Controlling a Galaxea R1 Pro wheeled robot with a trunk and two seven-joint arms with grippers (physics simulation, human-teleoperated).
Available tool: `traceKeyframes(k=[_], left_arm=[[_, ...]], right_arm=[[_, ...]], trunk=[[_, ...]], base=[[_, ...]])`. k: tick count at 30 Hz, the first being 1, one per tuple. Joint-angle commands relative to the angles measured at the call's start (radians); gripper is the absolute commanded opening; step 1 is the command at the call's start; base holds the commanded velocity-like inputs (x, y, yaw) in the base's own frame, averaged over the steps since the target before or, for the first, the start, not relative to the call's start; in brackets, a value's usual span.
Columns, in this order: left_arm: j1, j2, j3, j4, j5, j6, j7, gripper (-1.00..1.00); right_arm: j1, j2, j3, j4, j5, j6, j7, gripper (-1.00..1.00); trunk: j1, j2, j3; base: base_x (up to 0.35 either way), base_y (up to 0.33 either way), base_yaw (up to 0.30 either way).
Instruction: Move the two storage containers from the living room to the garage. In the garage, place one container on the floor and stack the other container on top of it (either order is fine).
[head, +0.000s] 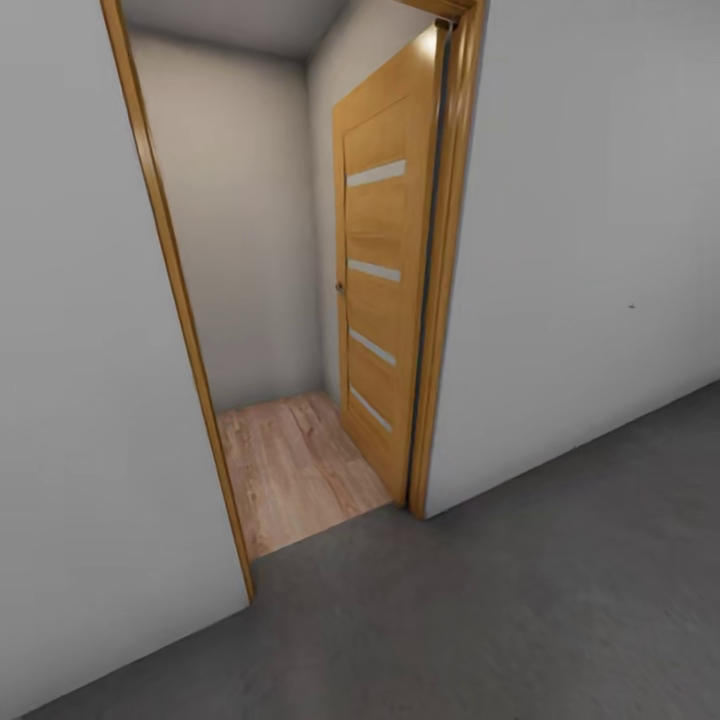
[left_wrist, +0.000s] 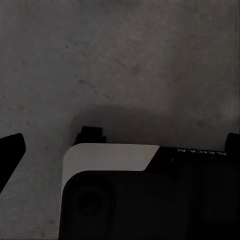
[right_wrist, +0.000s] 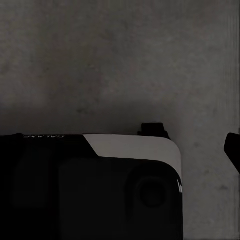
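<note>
From the head camera, the robot stood on the dark grey floor (head: 560, 600) facing an open doorway, with a wooden door (head: 385, 270) at about 1 o'clock and light wood planks (head: 295, 470) past it. The bins were not there to see, so nothing can be said of what was in them. They would likely be light and stiff, best held by a thin wall. Both wrist cameras looked down at the concrete (left_wrist: 120, 60) and the robot's dark base (right_wrist: 90, 190). I cannot tell how either arm's jaws stood.

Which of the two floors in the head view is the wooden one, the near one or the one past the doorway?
The one past the doorway: the light plank floor beside the open wooden door. The near floor is dark grey concrete.
</note>
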Motion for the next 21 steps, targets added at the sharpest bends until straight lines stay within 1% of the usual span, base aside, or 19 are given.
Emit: traceKeyframes(k=[1,7,21], left_arm=[[-0.001,0.0,0.006,0.0,0.007,-0.001,-0.004,1.0],[0.0,0.002,0.006,-0.001,0.007,-0.001,-0.004,1.0],[-0.001,0.002,0.006,-0.001,0.007,0.0,-0.004,1.0]], right_arm=[[-0.001,0.001,0.006,0.003,-0.01,-0.005,0.006,1.0],[-0.001,0.001,0.006,0.003,-0.01,-0.005,0.006,1.0],[-0.001,0.001,0.006,0.003,-0.01,-0.005,0.006,1.0]], trunk=[[0.0,-0.001,-0.001],[0.0,-0.001,-0.001],[0.0,-0.001,-0.001]], base=[[0.265,-0.151,0.0],[0.286,-0.113,0.0],[0.316,-0.008,0.0]])
